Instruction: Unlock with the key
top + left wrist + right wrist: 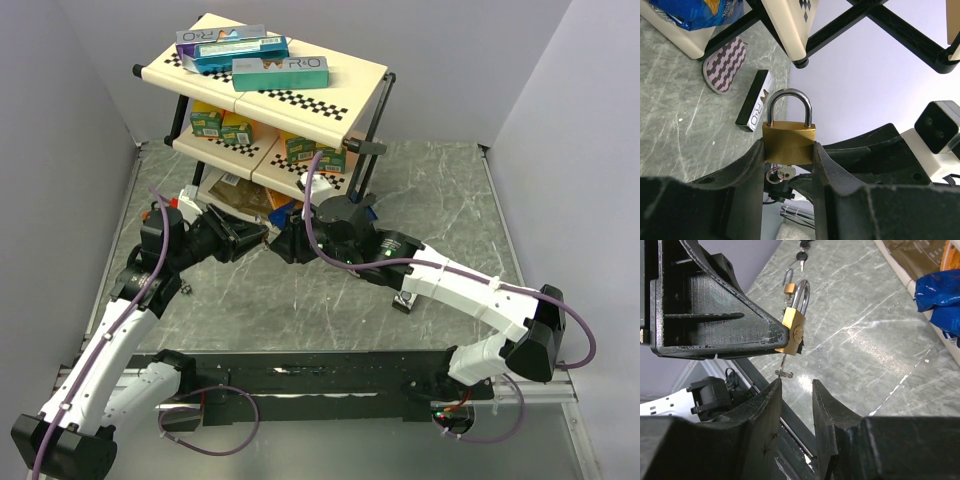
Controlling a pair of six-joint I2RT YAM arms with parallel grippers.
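Note:
A brass padlock (789,142) with a steel shackle is clamped by its sides between the fingers of my left gripper (789,150), shackle pointing away from the wrist. The same padlock (792,332) shows in the right wrist view, held above the table. A small silver key (784,362) with a wire ring (784,373) hangs from its keyhole, also visible under the lock body as the key (785,173). My right gripper (796,384) is just below the key, jaws apart with nothing between them; the ring sits at the tip of one finger (775,390). From above, both grippers (268,240) meet in front of the rack.
A three-tier checkered rack (265,85) with boxes stands right behind the grippers, its black legs (800,62) close. A dark box (754,107) and a striped object (725,65) lie on the marble table. A second small padlock (788,286) and loose keys (802,256) lie farther off.

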